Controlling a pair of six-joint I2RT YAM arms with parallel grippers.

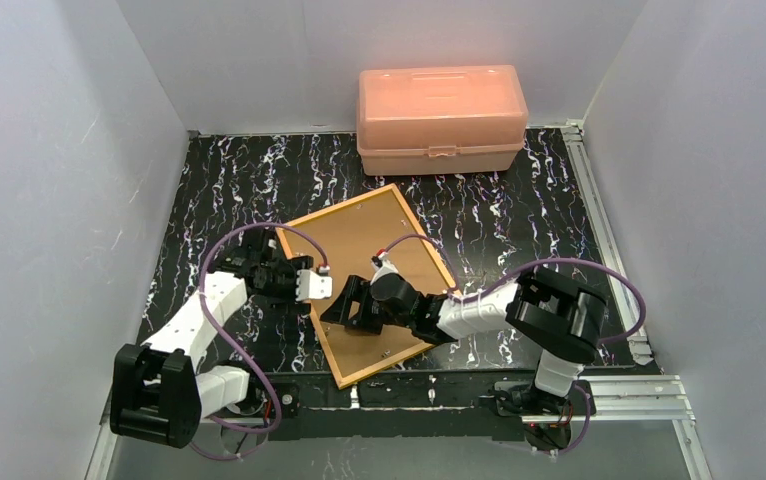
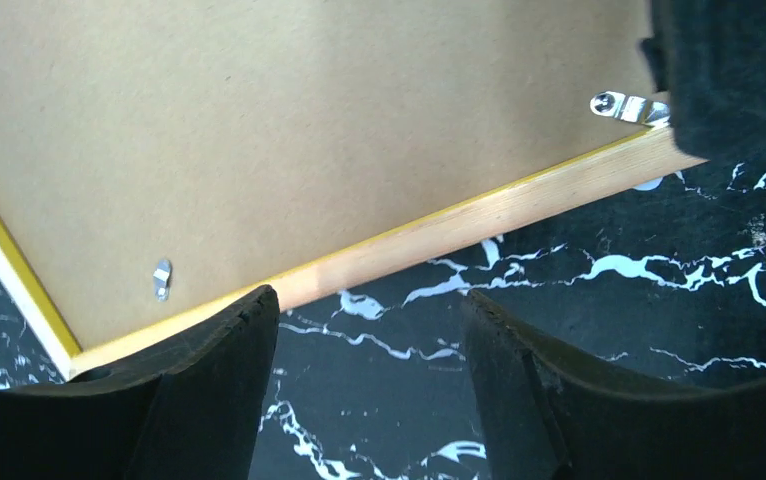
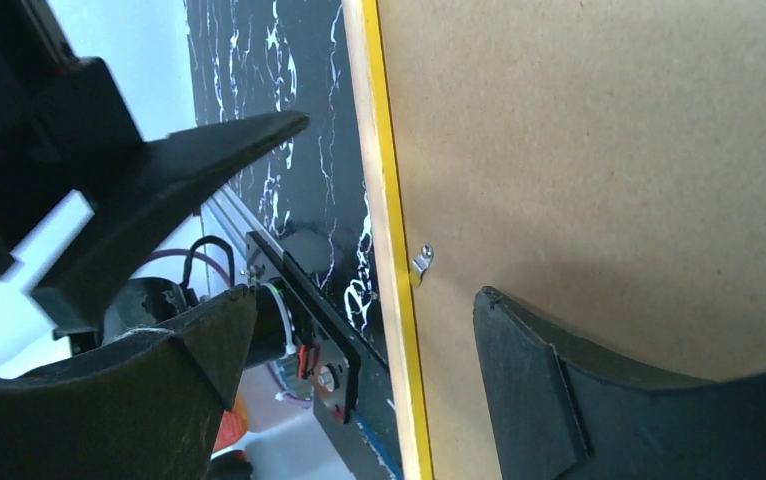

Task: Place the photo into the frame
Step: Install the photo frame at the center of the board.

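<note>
frame point(image 1: 364, 280) face-down on bench point(image 1: 519, 230), brown back up, probably so clips point(image 3: 421, 262) stay reachable | left hand point(image 2: 369, 300) wide, empty, just off frame's edge | right hand point(image 3: 364, 300) wide, empty, straddling edge by one, guessing to pop it | photo nowhere in sight

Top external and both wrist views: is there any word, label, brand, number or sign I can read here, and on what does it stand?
No readable text in any view.
The frame: its brown back is blank, with no print or sticker.
The clips: bare metal, no marking that shows.
The pink box: no label visible on its lid or front.
</note>
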